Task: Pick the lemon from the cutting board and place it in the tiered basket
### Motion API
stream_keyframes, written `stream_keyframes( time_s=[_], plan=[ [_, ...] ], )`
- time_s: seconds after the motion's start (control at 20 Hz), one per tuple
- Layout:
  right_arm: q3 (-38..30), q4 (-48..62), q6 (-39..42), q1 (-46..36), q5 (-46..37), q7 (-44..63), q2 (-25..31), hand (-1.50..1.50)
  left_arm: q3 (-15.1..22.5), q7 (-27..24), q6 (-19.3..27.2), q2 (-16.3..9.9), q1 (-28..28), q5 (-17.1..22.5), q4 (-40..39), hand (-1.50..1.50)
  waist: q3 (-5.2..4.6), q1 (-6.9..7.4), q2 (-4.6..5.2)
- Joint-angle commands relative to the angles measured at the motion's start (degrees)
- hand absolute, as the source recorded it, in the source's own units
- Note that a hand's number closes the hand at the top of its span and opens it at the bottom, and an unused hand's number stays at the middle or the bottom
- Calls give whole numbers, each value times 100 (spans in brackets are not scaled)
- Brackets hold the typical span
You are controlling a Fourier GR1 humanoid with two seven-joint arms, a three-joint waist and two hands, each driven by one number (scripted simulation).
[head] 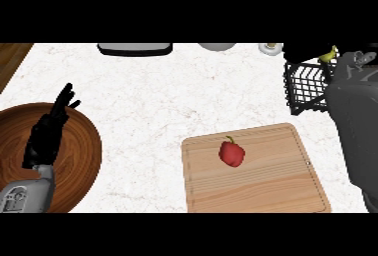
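Note:
The lemon point(331, 53) shows only as a small yellow patch at the far right, above the black wire tiered basket point(304, 86). My right hand point(308, 51) is curled round the lemon and hides most of it; its grey forearm runs down the right edge. The wooden cutting board point(255, 187) lies at the front right and carries only a red bell pepper point(232, 153). My left hand point(49, 131) rests open, fingers up, at the left over a round wooden plate point(77, 160).
Along the back edge stand a dark tray-like object point(135, 48), a grey bowl point(216, 46) and a small white item point(270, 47). A brown wooden surface point(11, 60) borders the white marble counter point(162, 100) at the far left.

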State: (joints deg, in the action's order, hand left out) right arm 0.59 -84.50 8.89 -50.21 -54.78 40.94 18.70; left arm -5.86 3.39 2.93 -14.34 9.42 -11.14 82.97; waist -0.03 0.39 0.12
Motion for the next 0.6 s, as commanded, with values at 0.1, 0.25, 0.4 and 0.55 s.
stream_keyframes(
  time_s=[0.1, 0.25, 0.4, 0.55],
  plan=[
    [110, 980, -175, 155, -754, -630, 849, 150, 39, 291, 9, 54, 171, -14, 139, 0, 3, 20, 13],
    [-22, 1496, -341, -87, -1008, -681, 1049, 150, -94, -83, -165, -53, 92, 120, -72, 0, 1, 31, 13],
    [-264, 1854, -383, -320, -938, -1027, 1196, 150, -156, -77, -204, -93, -50, 117, 35, 0, 2, 16, -2],
    [-465, 2811, -673, -614, -840, -1689, 1364, 150, -44, 32, -152, 29, 1, 44, 51, 0, 3, 70, 14]
  ],
)
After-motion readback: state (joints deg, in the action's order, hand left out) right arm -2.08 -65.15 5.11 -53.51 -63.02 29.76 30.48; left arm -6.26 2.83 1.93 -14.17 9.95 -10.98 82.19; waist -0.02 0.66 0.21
